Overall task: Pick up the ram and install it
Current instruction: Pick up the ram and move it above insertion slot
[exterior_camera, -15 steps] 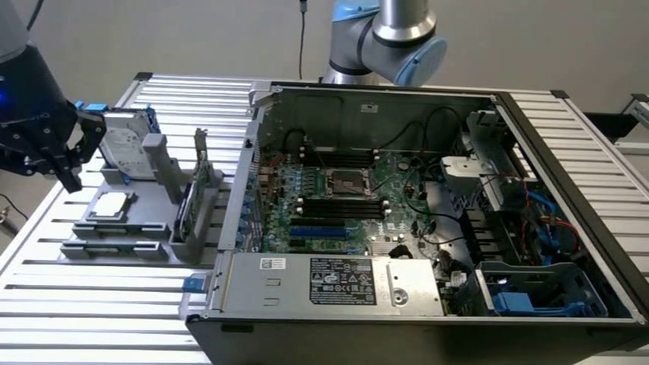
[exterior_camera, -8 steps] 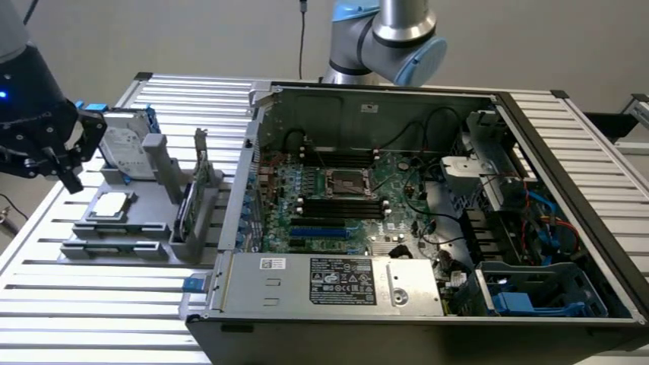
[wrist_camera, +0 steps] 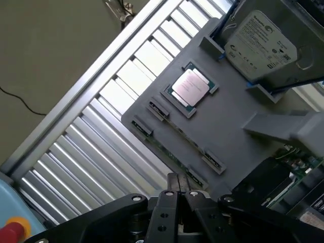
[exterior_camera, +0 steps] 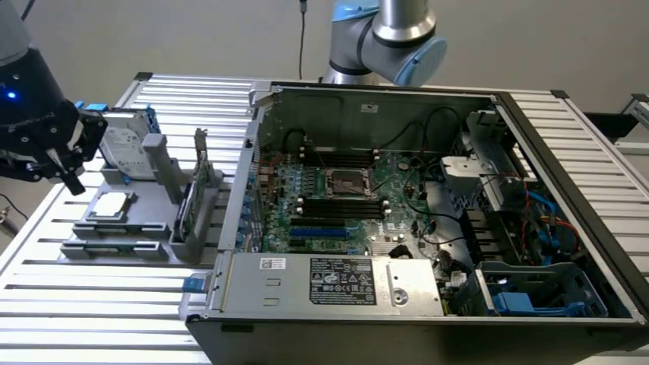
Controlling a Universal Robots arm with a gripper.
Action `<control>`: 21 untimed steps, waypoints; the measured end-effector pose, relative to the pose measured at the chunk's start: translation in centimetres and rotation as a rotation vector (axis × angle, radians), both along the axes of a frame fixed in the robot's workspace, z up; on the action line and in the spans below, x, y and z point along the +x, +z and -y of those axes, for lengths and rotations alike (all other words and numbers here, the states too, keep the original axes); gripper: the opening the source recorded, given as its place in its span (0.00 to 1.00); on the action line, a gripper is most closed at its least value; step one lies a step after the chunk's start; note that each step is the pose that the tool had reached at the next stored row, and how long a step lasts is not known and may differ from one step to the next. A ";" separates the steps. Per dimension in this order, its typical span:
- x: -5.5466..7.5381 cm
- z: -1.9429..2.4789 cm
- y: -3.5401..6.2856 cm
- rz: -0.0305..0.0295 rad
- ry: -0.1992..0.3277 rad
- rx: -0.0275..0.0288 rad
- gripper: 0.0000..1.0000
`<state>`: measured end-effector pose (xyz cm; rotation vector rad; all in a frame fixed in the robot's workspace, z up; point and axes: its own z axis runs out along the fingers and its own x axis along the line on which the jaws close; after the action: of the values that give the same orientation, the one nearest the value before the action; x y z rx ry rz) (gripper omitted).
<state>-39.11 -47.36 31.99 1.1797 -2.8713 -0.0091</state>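
The ram [wrist_camera: 169, 153] shows as a thin dark green strip, edge-up in a clipped slot along the rim of the grey parts tray [wrist_camera: 228, 136]. My gripper [wrist_camera: 177, 179] hovers above that side of the tray, its black fingers [wrist_camera: 172, 183] pressed together with nothing between them. In the exterior view the gripper [exterior_camera: 71, 181] hangs over the tray's [exterior_camera: 137, 228] near left part, well away from the open computer case [exterior_camera: 568, 228]. Black memory slots [exterior_camera: 340, 207] lie beside the processor socket on the green motherboard [exterior_camera: 400, 186].
On the tray lie a square silver processor chip [wrist_camera: 191, 87] and a silver hard drive [wrist_camera: 258, 38] with blue rails; a circuit card [exterior_camera: 188, 213] stands upright at its case-side end. The table is slatted aluminium [exterior_camera: 91, 312]. The arm's base [exterior_camera: 390, 38] rises behind the case.
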 end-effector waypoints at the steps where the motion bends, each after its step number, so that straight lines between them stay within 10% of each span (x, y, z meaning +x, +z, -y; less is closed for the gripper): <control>1: 0.0 0.00 -0.04 0.0003 0.018 0.0000 0.11; 21: 0.0 0.00 -0.83 0.0058 0.383 0.0001 0.11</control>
<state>-39.11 -47.36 31.16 1.7069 -2.5988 0.0054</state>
